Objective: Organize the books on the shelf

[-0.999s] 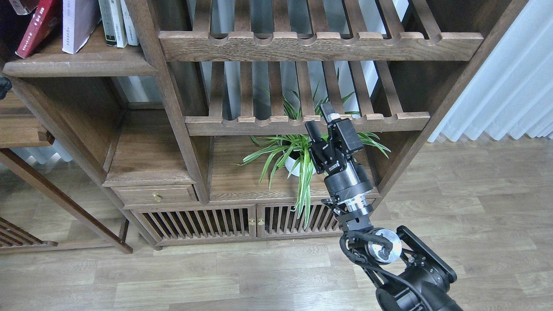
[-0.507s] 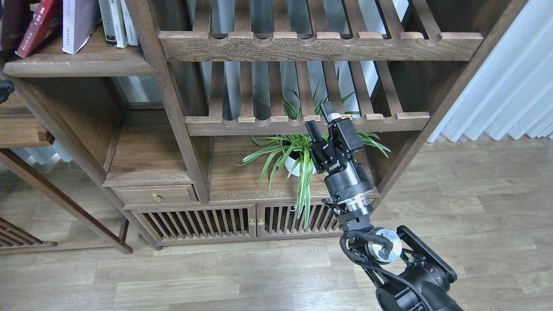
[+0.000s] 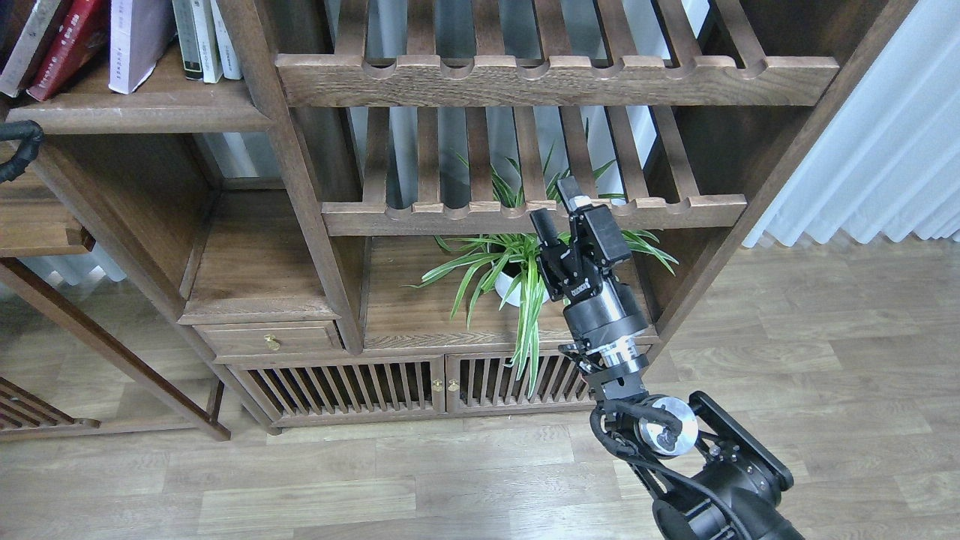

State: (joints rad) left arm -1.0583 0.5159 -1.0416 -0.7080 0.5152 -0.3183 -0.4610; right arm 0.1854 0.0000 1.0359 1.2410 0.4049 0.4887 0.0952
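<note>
- Your books sit at the 11 o'clock corner of the view, on the shelf [image 3: 150, 112], a solid dark board. The red book [image 3: 71, 45] leans right, likely because nothing props it, while the white-and-lavender book [image 3: 135, 41] stands nearly upright beside it.
- At the far left edge a grey-edged volume [image 3: 26, 45] tilts the same way; you cannot tell which book it is.
- Count: three leaning or standing books at left, plus about three slim pale spines [image 3: 204, 37] toward 12 o'clock.
- Your right gripper [image 3: 559, 206] waits at centre, in front of the potted plant [image 3: 510, 270], its fingers spread and holding nothing, well apart from the books.
- Your left gripper is out of view; only a black cable loop [image 3: 22, 146] shows at 9 o'clock.
</note>
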